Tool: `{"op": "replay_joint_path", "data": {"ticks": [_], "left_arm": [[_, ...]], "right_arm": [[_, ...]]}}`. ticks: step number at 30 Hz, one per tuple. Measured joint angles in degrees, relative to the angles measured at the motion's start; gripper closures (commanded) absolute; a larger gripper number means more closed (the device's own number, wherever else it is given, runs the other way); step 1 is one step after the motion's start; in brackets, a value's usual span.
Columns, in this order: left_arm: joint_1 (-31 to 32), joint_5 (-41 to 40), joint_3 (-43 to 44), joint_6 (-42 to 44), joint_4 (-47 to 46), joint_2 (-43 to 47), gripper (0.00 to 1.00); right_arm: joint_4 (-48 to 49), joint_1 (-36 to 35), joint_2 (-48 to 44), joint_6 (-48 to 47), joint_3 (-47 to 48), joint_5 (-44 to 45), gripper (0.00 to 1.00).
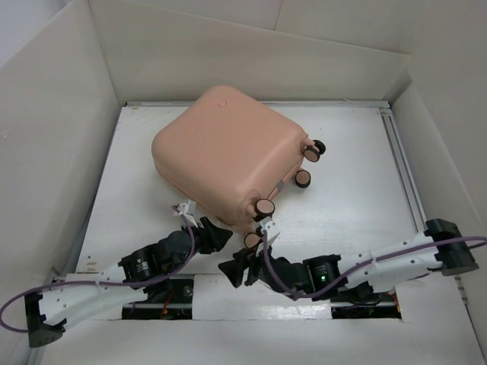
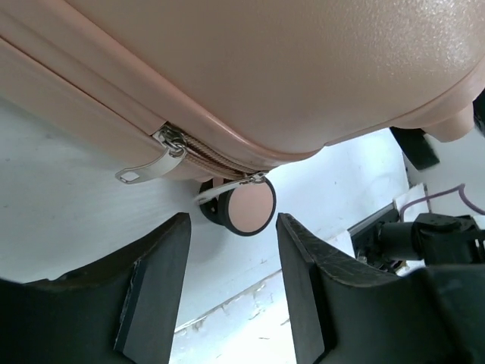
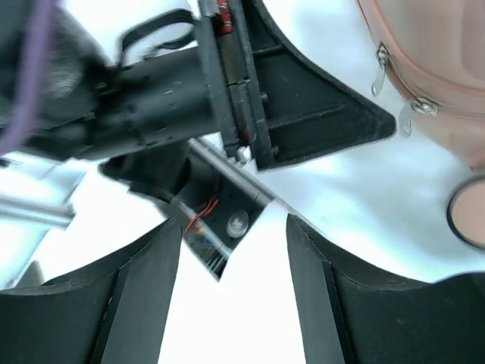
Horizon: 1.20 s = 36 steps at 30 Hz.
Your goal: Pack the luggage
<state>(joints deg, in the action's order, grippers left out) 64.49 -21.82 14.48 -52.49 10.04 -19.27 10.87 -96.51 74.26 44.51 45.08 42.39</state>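
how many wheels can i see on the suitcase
4, all on the suitcase's right-facing end: two wheels toward the back, two toward the front. None seem hidden.

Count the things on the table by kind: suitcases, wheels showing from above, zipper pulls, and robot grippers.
luggage: 1
wheels: 4
zipper pulls: 2
left gripper, right gripper: 2
Total: 9

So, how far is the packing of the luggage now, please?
Looks done: the luggage lies shut on the table, its two zip pulls close together near a corner wheel. In hand: nothing; the left gripper and right gripper both stand beside that corner, jaws open and empty. Left: perhaps closing the short stretch between the pulls; I cannot tell if it is zipped. Contents are hidden.
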Motion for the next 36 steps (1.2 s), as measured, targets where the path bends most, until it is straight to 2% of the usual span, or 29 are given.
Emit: {"op": "replay_joint_path", "data": {"ticks": [4, 8, 14, 20, 22, 27, 31, 36], "left_arm": [[0.0, 1.07, -0.11, 1.44, -1.27, -1.62, 0.49], [0.0, 2.38, -1.33, 2.95, -3.98, -3.67, 0.49], [0.0, 1.09, -1.86, 5.9, -8.28, -8.04, 0.52], [0.0, 0.35, -1.6, 9.14, -14.64, -16.79, 0.62], [0.0, 0.35, -1.46, 9.73, -15.72, -19.34, 0.71], [0.0, -0.33, -1.46, 10.49, -17.22, -20.13, 0.83], [0.02, -0.9, -1.42, 10.93, -17.29, -18.36, 0.79], [0.02, -1.44, -1.03, 11.43, -16.68, -17.9, 0.57]], "right_arm": [[-10.21, -1.38, -7.45, 3.3, 1.77, 1.81, 0.35], [-19.47, -1.33, -14.29, 4.94, 3.87, 5.22, 0.34], [-29.55, 4.81, -17.25, 3.48, 10.29, 6.05, 0.3], [-33.16, 18.91, -16.52, -2.14, 12.24, -0.92, 0.24], [-33.92, 23.08, -15.08, -4.7, 12.33, -4.17, 0.23], [-36.09, 28.98, -8.37, -12.98, 15.13, -15.41, 0.23], [-36.48, 30.53, -5.33, -18.4, 16.35, -23.98, 0.22], [-36.44, 34.47, -5.16, -22.62, 16.46, -32.59, 0.22]]}}
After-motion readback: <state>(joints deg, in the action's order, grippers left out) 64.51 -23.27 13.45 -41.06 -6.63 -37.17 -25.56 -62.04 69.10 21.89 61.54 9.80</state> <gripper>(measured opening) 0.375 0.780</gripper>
